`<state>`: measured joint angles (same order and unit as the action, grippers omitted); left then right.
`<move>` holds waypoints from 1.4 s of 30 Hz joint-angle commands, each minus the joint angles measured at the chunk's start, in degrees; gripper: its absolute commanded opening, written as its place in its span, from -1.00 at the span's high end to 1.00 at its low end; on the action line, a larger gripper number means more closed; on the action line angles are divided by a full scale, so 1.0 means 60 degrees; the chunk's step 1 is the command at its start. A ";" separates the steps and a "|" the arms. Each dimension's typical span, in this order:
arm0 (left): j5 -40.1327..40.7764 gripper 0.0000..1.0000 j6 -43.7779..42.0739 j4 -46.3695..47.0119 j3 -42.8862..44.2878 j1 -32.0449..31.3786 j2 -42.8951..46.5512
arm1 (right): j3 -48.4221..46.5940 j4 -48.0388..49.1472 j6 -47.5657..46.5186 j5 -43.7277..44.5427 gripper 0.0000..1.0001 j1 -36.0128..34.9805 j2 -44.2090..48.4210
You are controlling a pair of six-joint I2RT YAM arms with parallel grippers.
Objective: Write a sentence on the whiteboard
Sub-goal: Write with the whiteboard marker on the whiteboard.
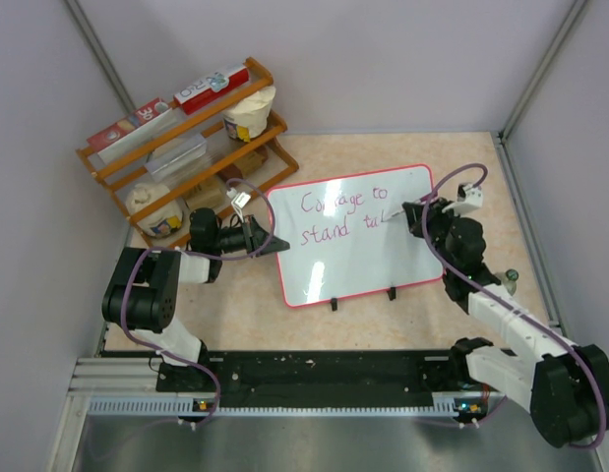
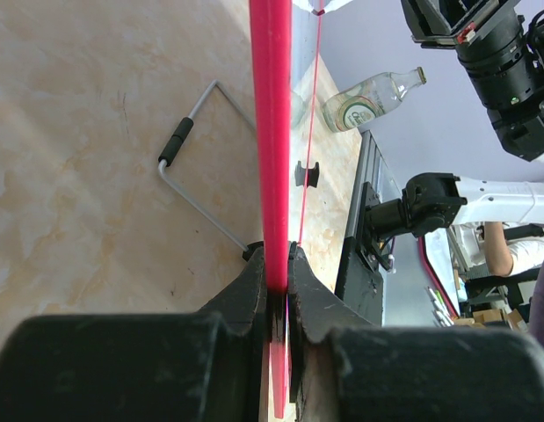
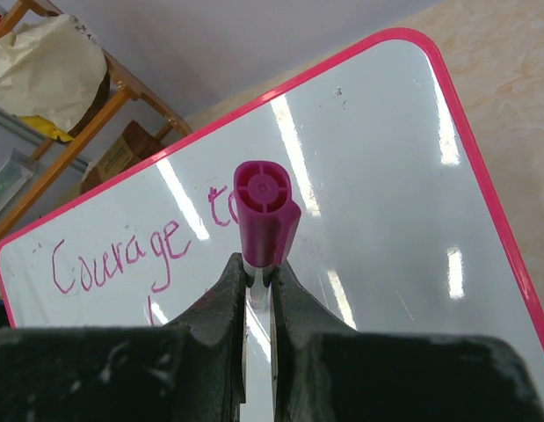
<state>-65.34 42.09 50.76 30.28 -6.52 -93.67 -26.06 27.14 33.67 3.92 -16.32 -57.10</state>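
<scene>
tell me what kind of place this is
Probably a robotics lab test cell: plain partition walls box in a table, the left arm and right arm are bolted to a rail at its near edge, and a stocked wooden rack sits in the corner.

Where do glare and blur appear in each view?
Top external: faint glare streak on the whiteboard below the sentence. Left wrist: the left gripper is dark and blurred; the board's rim sharp. Right wrist: bright glare stripes cross the board; the marker is sharp, the right gripper soft.
</scene>
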 commanded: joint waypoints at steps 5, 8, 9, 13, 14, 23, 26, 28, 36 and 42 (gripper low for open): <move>0.0578 1.00 -0.0642 0.0138 0.0109 -0.0026 0.0011 | 0.0360 -0.0289 -0.0001 -0.0083 1.00 0.0097 0.0493; 0.0578 1.00 -0.0642 0.0138 0.0109 -0.0011 -0.0004 | 0.0360 -0.0347 -0.0030 0.0005 1.00 0.0097 0.0581; 0.0578 1.00 -0.0642 0.0138 0.0095 -0.0011 0.0011 | 0.0374 -0.0362 -0.0031 0.0063 1.00 0.0097 0.0596; 0.0592 1.00 -0.0642 0.0138 0.0109 -0.0011 -0.0004 | 0.0228 -0.0362 -0.0060 0.0196 1.00 0.0097 0.0581; 0.0592 1.00 -0.0642 0.0138 0.0095 -0.0011 0.0011 | 0.0184 -0.0362 -0.0060 0.0225 1.00 0.0097 0.0581; 0.0592 1.00 -0.0657 0.0138 0.0094 -0.0011 0.0011 | -0.0577 -0.0348 -0.0206 0.0181 1.00 0.0317 0.0391; 0.0592 1.00 -0.0671 0.0124 0.0109 -0.0011 0.0025 | -0.0797 -0.0362 -0.0236 0.0137 1.00 0.0332 0.0406; 0.0578 1.00 -0.0671 0.0124 0.0124 -0.0011 -0.0004 | -0.0885 -0.0362 -0.0265 0.0137 1.00 0.0332 0.0420; 0.0578 1.00 -0.0686 0.0109 0.0109 -0.0011 0.0011 | -0.1354 -0.0377 -0.0397 0.0108 1.00 0.0405 0.0010; 0.0607 1.00 -0.0686 0.0065 0.0124 -0.0011 0.0025 | -0.1340 -0.0289 -0.0397 0.0122 1.00 0.0434 -0.0194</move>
<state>-65.36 42.02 50.76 30.28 -6.52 -93.67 -31.83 23.75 32.08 4.43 -14.66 -57.63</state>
